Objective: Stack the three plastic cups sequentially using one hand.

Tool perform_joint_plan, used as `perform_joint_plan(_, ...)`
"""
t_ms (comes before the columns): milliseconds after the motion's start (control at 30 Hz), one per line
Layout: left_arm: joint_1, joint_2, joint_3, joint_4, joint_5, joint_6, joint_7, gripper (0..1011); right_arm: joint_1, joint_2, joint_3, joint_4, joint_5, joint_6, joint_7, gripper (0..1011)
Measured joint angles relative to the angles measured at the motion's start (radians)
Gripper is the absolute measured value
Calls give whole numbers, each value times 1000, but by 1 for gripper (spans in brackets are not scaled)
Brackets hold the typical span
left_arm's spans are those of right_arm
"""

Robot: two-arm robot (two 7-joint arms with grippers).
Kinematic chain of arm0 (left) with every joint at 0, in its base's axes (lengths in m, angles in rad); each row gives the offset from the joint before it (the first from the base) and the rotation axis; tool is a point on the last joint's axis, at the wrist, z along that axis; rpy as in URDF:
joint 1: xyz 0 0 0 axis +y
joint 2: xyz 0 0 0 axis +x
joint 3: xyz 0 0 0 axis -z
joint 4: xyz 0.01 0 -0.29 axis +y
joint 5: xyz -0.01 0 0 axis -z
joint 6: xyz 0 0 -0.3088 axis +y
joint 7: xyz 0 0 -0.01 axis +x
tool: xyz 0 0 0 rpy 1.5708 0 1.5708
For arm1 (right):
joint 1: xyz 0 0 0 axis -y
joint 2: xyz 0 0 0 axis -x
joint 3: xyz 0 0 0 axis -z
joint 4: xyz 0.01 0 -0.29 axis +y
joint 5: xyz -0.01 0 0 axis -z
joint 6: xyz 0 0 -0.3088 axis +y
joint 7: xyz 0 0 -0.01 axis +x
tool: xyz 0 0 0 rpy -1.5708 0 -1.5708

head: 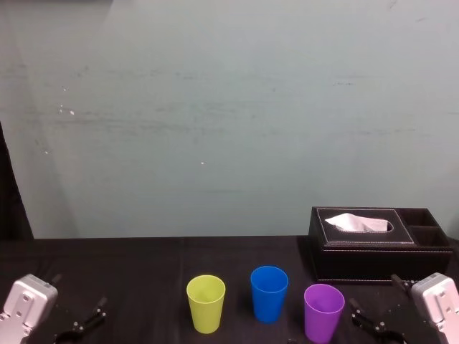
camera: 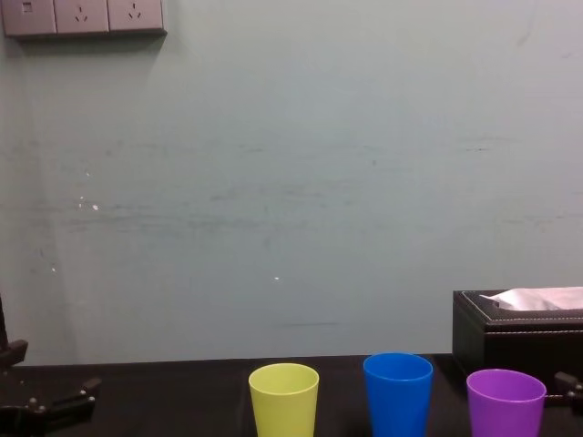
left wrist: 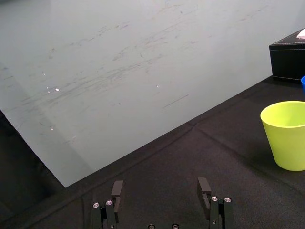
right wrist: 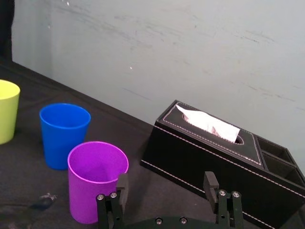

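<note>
Foreground: the right gripper sits low over the table on the robot's right, fingers spread wide and holding nothing. One finger looks to be just beside the purple cup, though contact cannot be judged. The left gripper rests low on the robot's left, also wide open and empty, well apart from the yellow-green cup. The left arm and right arm enter from the near edge, angled inward.

Middle: three cups stand upright in a row, none nested. The yellow-green cup is at the left, the blue cup is in the centre and slightly farther back, and the purple cup is at the right. Behind the purple cup is a black tissue box with a white tissue showing.

Ground: the table is covered in black cloth. Behind it is a pale green wall with sockets high up.
</note>
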Motion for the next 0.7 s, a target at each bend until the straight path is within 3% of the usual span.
perform_joint_plan(133, 0, 0, 0, 0, 0, 0, 0, 1000, -17, 1, 17, -24, 17, 3, 21, 1002)
perform_joint_plan(400, 0, 0, 0, 0, 0, 0, 0, 1000, -89, 23, 50, -125, 88, 88, 74, 1002)
perform_joint_plan(567, 0, 0, 0, 0, 0, 0, 0, 1000, -156, 39, 85, -221, 171, 229, 105, 1002)
perform_joint_plan(700, 0, 0, 0, 0, 0, 0, 0, 1000, -167, 39, 96, -255, 204, 298, 126, 1002)
